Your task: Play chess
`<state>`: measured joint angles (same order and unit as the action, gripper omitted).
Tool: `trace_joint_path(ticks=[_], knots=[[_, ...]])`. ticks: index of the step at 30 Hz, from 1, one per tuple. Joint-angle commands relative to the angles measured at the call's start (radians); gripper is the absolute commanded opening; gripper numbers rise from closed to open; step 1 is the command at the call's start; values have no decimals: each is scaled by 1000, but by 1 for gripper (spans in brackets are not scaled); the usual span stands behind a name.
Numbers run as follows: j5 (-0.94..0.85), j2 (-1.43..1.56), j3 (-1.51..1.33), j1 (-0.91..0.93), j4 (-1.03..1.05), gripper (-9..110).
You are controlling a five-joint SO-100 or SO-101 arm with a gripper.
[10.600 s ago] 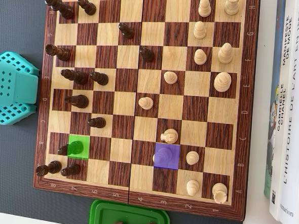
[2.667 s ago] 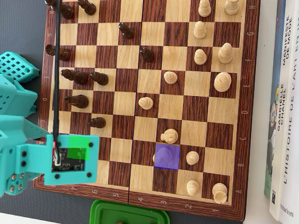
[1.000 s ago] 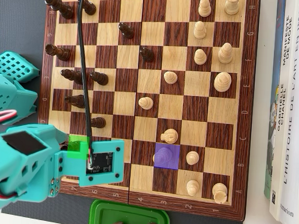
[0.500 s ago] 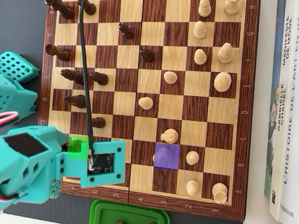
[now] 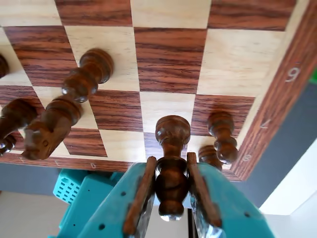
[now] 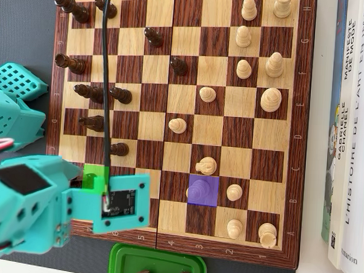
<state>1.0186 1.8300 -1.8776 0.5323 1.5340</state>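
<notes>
Wrist view: teal claw [image 5: 171, 186] gripping dark chess piece [image 5: 172, 163] between both fingers, jaws pressing its waist — piece standing upright, round base poking beyond fingertips. Chessboard [image 5: 168, 54] lying beyond claw. Two more dark pieces [image 5: 220, 136] sitting just right of claw near board's corner; dark pawn [image 5: 88, 74] leaning up and left of it. Overhead view: arm [image 6: 29, 207] hanging over board's lower left corner, hiding claw; green-marked square [image 6: 94, 176] peeking out at its upper edge, purple-marked square [image 6: 203, 190] well to its right.

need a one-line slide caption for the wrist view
Gripper fingers closed around a dark chess piece near the chessboard corner, other dark pieces standing nearby.
</notes>
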Motion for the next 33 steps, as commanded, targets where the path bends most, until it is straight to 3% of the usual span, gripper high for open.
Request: trace_joint_path(ticks=[1,9,33], knots=[[-2,72,61,-3,8,7],[-3,60,181,12,-2,7],[-149,-603,813,164,-2,7]])
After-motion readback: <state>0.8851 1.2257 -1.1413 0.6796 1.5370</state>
